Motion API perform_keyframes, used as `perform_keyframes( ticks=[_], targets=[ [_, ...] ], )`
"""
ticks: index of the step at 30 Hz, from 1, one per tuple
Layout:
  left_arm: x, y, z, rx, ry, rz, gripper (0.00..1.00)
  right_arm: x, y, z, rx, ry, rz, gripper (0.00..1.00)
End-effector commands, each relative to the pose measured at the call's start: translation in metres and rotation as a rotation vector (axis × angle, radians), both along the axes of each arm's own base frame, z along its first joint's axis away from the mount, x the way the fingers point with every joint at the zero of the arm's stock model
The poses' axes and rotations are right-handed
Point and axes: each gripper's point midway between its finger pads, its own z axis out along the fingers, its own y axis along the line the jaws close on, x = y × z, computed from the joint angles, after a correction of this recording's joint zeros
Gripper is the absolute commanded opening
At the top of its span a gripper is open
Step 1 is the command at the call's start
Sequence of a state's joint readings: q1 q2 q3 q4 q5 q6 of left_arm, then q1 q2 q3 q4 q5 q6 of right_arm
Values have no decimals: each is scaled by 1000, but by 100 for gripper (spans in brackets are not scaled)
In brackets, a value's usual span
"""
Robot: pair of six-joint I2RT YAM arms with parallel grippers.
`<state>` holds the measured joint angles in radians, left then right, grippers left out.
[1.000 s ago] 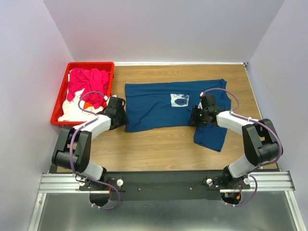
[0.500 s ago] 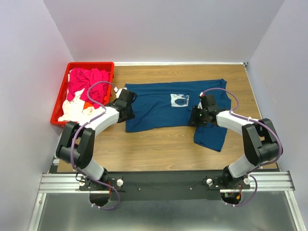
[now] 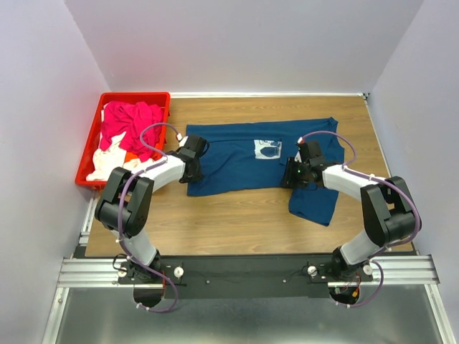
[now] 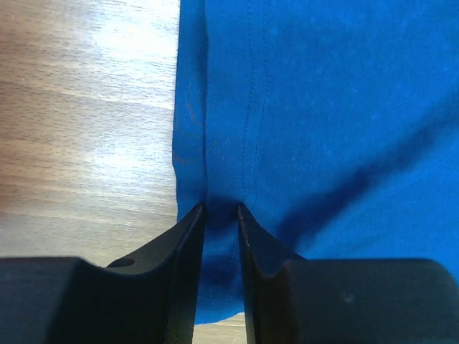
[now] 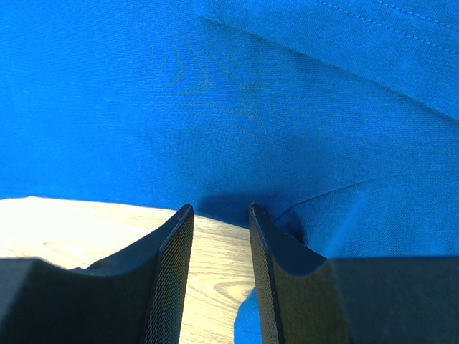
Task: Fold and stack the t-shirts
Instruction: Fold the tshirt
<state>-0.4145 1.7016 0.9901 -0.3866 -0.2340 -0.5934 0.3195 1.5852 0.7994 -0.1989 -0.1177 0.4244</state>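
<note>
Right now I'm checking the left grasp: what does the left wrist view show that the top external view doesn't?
Left wrist only: the left end effector still slightly open over the navy t-shirt near its edge. Top only: the red crate of pink, white and orange shirts, the right end effector, the white print. Both: the navy t-shirt on the table.

My left arm (image 3: 158,172) and right arm (image 3: 341,177) wear white shells over black joints (purple cables (image 3: 148,132) looping off each); black fingers (image 4: 179,272), silver base rail (image 3: 79,271).
</note>
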Motion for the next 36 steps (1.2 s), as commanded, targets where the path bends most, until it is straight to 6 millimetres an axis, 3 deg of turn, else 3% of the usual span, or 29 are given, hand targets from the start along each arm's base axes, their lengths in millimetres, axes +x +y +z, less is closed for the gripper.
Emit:
perform_keyframes(
  ticks=[1,4,5,17,23,24,27,30,33,35,36],
  targets=[
    [-3,7,-7,51,13,6,25,-36,-29,-36,-140,148,-16,45],
    [-5,15,-2,82,6,18,23,-36,-30,-36,-144,147,-18,45],
    [-6,17,-1,91,4,20,17,-36,-30,-36,-142,146,-17,45],
    [-13,26,15,114,-10,28,17,-36,-29,-38,-142,153,-16,45],
    [-15,26,6,115,5,17,16,-37,-29,-39,-141,159,-11,45],
    [-15,24,4,109,6,14,8,-36,-29,-39,-141,158,-14,45],
    [-14,18,0,80,13,1,8,-37,-29,-39,-141,159,-11,45],
    [-12,14,2,62,3,-3,18,-38,-29,-41,-144,163,-11,45],
    [-13,12,7,44,-5,-1,19,-37,-29,-39,-140,158,-9,45],
    [-19,15,10,47,-2,6,26,-35,-29,-35,-142,146,-11,45],
    [-19,15,20,30,-28,18,30,-34,-29,-33,-139,137,-12,45]
  ],
)
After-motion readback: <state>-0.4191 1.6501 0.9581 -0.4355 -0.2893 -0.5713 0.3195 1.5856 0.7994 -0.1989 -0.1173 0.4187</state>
